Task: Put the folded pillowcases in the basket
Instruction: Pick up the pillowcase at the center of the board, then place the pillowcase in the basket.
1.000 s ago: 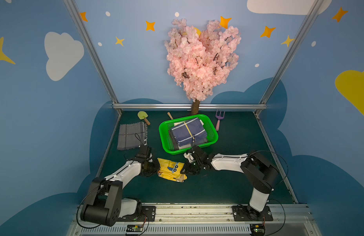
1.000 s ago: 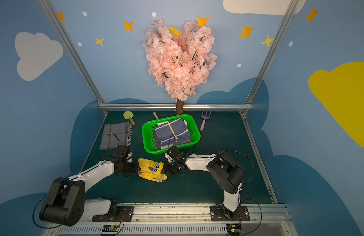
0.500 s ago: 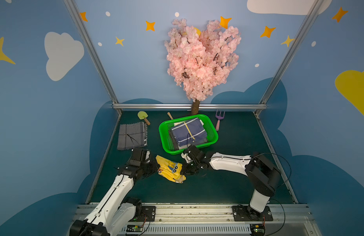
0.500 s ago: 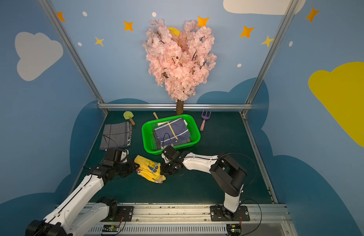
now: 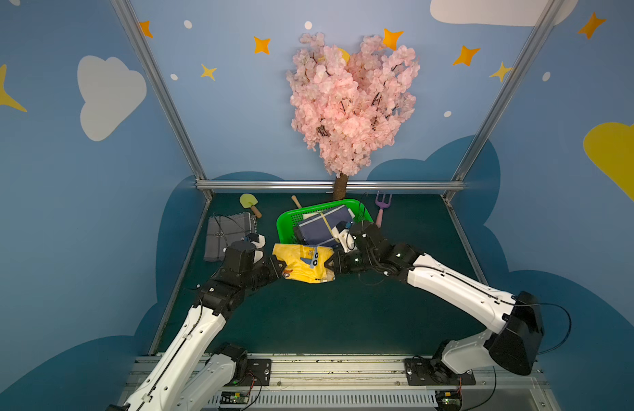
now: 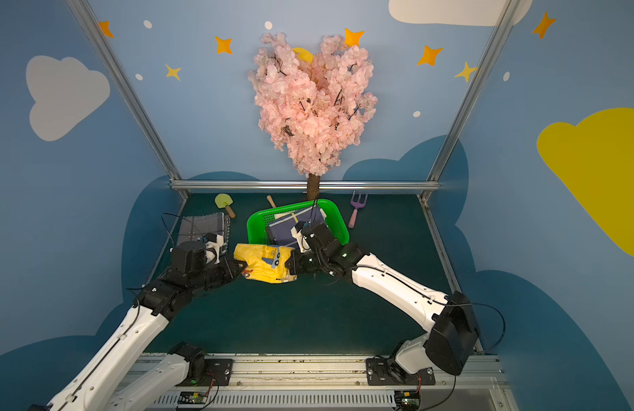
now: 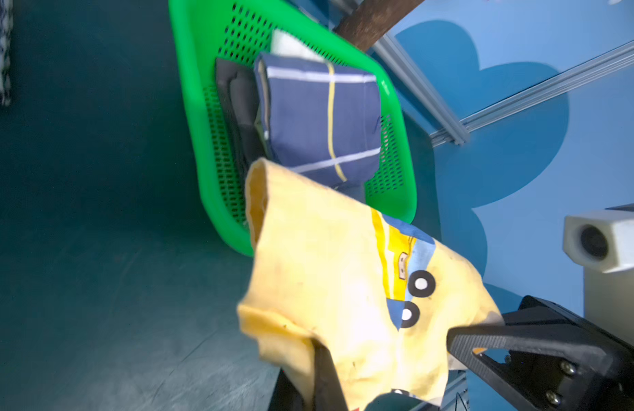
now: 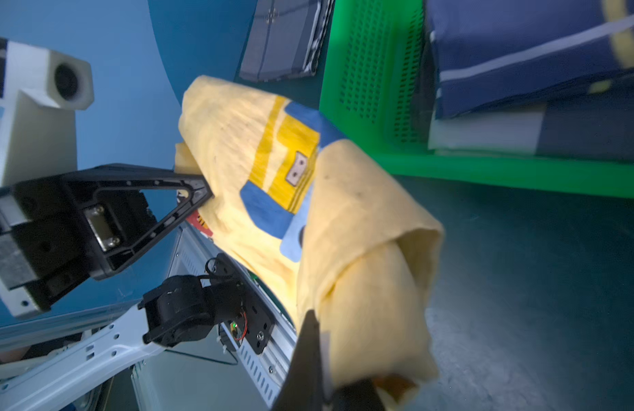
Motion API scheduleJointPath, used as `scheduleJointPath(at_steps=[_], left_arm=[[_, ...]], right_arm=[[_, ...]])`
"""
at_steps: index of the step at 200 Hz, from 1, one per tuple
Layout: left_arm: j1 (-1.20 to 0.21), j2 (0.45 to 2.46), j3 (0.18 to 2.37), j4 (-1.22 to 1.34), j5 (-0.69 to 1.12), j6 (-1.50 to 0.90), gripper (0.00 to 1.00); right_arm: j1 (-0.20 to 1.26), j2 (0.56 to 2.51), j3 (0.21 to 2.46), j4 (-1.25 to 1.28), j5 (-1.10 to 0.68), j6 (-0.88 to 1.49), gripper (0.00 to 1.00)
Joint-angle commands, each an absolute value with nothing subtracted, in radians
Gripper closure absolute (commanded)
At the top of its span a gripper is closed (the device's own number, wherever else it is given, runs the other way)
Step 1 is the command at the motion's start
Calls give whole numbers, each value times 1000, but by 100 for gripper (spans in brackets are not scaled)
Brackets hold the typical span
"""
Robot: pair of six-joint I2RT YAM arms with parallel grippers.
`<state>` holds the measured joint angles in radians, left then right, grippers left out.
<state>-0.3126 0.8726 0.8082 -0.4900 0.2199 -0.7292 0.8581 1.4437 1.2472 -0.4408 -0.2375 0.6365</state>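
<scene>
The folded pillowcase [image 5: 303, 263] [image 6: 264, 264] is yellow with a blue and yellow vehicle print. It hangs stretched between both grippers, off the table, just in front of the basket's near rim. My left gripper [image 5: 280, 267] [image 7: 326, 359] is shut on its left end. My right gripper [image 5: 329, 265] [image 8: 315, 338] is shut on its right end. The green basket [image 5: 283, 220] [image 6: 253, 224] [image 7: 194, 124] [image 8: 522, 170] holds a folded navy cloth [image 5: 324, 226] with white and yellow stripes on top of other folded cloths.
A folded grey plaid cloth [image 5: 226, 235] lies left of the basket. The pink blossom tree [image 5: 347, 106] stands behind it at the back rail. A yellow-green toy shovel [image 5: 249, 203], a wooden handle [image 5: 296, 201] and a purple toy fork [image 5: 379, 210] lie along the back.
Both grippers have lifted the yellow pillowcase off the table and carried it a little toward the basket. The left arm has stretched out forward.
</scene>
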Motion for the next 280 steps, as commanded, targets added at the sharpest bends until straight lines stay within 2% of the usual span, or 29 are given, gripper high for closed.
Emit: scheduleJointPath(at_steps=[1,76,167,211,268,280], left_arm=[[-320,956,851,-373,200,-713,97],[-347,1337,996,-86,143,-704,97],[-362,1723,1171,52,110,-726,97],[-351,1833,1252,34,113,-729,97],[-342,1887,1249,24,115,-730,97],[-341,1901,1251,14,112,-727,92]], right_arm=[[782,1432,1277,-444,-204,559,100],[565,1607,1455,-410,-319,513,100],[453,1926,1685,-420,-396,536,100],[441,2037,1779,-434,-392,523,100],[427,2159,1856,-476,-403,511,100],[425,2176,1864,-480,-399,512,100]])
